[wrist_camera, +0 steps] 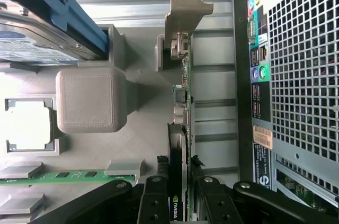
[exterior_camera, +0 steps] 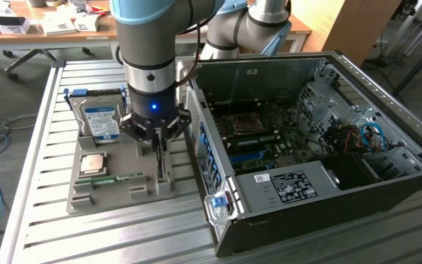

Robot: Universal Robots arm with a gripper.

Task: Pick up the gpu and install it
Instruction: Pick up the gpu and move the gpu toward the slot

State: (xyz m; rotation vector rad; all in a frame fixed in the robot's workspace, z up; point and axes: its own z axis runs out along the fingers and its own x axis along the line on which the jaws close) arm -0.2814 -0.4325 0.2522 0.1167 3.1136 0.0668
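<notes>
The gpu point(exterior_camera: 160, 168) stands on edge in a slot of the grey holder tray point(exterior_camera: 116, 193), just beside the open computer case point(exterior_camera: 306, 137). In the wrist view the gpu point(wrist_camera: 183, 91) appears edge-on, its grey metal bracket point(wrist_camera: 183, 7) at the far end. My gripper point(exterior_camera: 158, 146) comes straight down onto the card's top edge. The gripper point(wrist_camera: 178, 195) has one finger point(wrist_camera: 154, 195) pressed against each face of the card, so it is shut on it. The card still sits in its slot.
On the same tray are a hard drive with a blue-white label point(exterior_camera: 101, 121), a square processor chip point(exterior_camera: 94, 163) and a green memory stick point(exterior_camera: 112, 179). The case's perforated rear panel point(wrist_camera: 302, 75) stands close beside the card. The motherboard point(exterior_camera: 259, 137) lies exposed inside.
</notes>
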